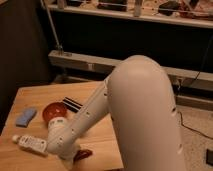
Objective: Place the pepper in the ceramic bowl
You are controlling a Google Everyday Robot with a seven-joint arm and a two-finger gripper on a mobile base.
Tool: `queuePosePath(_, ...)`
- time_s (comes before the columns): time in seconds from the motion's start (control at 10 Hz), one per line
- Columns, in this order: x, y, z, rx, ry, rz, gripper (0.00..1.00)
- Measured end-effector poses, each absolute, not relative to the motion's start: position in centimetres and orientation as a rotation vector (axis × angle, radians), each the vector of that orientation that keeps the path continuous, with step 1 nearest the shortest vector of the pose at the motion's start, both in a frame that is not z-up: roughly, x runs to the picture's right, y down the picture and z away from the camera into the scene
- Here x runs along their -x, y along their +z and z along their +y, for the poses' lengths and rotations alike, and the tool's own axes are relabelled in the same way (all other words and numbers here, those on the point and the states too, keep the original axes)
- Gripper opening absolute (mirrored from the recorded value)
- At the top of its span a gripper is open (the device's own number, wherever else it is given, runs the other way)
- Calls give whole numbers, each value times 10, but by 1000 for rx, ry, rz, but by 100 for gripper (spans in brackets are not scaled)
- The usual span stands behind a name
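The red-orange ceramic bowl sits on the wooden table at the left, partly hidden behind my arm's wrist. A dark red glossy pepper lies at the table's front edge, right of the wrist. My gripper is low at the front edge, just left of the pepper and in front of the bowl. It is mostly hidden under the white wrist. I cannot tell whether it touches the pepper.
A white bottle lies at the front left. A light-blue item sits left of the bowl. A dark striped object lies behind the bowl. My large white arm covers the table's right side. A dark shelf unit stands behind.
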State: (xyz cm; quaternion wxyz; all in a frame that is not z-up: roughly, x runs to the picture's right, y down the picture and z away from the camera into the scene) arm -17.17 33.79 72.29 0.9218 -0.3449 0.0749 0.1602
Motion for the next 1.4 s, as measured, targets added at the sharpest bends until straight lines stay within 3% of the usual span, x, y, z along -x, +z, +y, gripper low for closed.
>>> queuePosePath(0.2, 170, 728, 336, 702, 344, 169, 60)
queuePosePath(0.6, 169, 732, 335, 711, 377, 192, 18)
queuePosePath(0.8, 168, 733, 335, 716, 376, 200, 2)
queuePosePath(1.2, 171, 732, 328, 707, 393, 205, 0)
queuePosePath(1.4, 182, 722, 292, 637, 437, 171, 0)
